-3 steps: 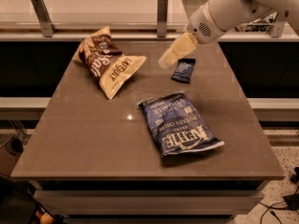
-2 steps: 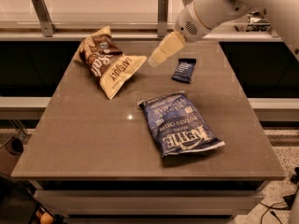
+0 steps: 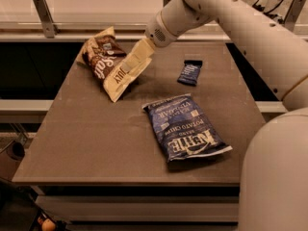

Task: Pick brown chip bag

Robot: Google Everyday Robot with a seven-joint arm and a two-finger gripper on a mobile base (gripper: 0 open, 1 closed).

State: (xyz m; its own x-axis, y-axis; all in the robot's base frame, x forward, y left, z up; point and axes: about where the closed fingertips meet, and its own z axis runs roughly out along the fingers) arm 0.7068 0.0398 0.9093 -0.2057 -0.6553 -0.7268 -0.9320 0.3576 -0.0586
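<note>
The brown chip bag (image 3: pixel 108 61) lies crinkled at the table's back left, dark-brown end to the rear and cream end toward the front. My gripper (image 3: pixel 137 60) reaches in from the upper right on a white arm and hangs right over the bag's right edge, its cream fingers overlapping the cream end. I cannot see whether it touches the bag.
A large blue Kettle chip bag (image 3: pixel 185 127) lies at the table's middle right. A small dark blue snack bar packet (image 3: pixel 189 73) lies behind it. The brown table (image 3: pixel 86 143) has a metal rail along the back. My white arm fills the right side.
My gripper has moved left, from above the snack bar packet across the table to the brown chip bag's right edge. The bags have not moved.
</note>
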